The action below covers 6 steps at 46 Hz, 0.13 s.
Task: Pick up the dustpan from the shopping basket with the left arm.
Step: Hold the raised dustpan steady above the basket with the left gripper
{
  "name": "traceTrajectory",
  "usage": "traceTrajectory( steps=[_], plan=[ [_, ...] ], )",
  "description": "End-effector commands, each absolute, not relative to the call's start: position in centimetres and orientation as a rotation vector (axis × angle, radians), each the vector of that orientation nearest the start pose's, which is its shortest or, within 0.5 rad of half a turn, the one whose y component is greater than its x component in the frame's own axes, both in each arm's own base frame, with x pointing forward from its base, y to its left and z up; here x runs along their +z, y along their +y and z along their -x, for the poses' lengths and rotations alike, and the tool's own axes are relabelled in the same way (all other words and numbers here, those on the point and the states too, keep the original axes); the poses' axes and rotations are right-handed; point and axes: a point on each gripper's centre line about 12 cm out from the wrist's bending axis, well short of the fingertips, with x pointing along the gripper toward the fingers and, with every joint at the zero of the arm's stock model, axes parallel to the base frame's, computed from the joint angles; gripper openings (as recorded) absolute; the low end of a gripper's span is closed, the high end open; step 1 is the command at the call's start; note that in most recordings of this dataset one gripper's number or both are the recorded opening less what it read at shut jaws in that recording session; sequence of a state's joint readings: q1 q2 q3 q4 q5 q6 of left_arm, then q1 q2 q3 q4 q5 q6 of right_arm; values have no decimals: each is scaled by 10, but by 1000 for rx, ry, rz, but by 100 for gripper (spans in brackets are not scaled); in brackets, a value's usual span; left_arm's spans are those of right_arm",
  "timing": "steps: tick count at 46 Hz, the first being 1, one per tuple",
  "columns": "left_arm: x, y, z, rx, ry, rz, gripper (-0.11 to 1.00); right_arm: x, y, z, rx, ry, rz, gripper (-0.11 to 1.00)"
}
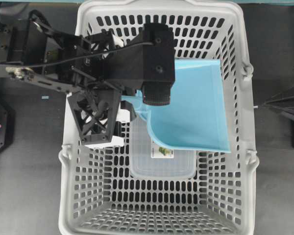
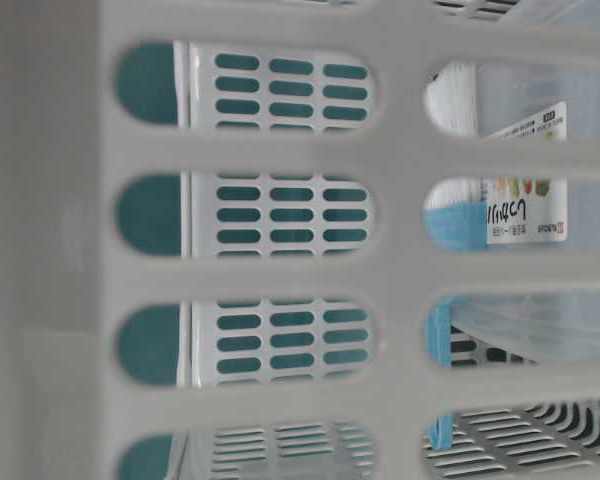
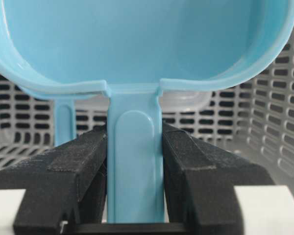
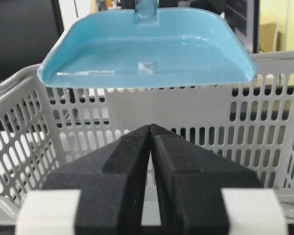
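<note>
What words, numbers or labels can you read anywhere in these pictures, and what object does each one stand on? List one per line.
Label on the clear lidded container: dark script beside small vegetable pictures, too blurred to read.
The same label from overhead: too small to read.
Dustpan: no text.
Shopping basket: no text.

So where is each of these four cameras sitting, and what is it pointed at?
Overhead: looks straight down on the basket, dustpan and left arm.
Table-level: low, pressed against the basket wall; no robot visible.
Left wrist: behind its jaws, clamped on the dustpan handle.
Right wrist: outside the basket, jaws shut, facing the raised dustpan.
All four show the basket.
</note>
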State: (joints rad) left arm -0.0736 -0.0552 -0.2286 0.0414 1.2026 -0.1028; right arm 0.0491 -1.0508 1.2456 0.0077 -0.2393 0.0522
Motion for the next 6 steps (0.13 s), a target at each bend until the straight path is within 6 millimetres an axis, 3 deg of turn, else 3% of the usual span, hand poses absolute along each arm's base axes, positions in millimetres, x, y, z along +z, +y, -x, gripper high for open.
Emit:
traceTrajectory(
  steps=[1, 6],
  plan=[
    [430, -26, -398, 3, 885, 26, 28, 277, 9, -182, 50, -48, -64, -1],
    [426, -27, -401, 3, 896, 24, 28, 277, 8, -182, 47, -48, -64, -1]
  ],
)
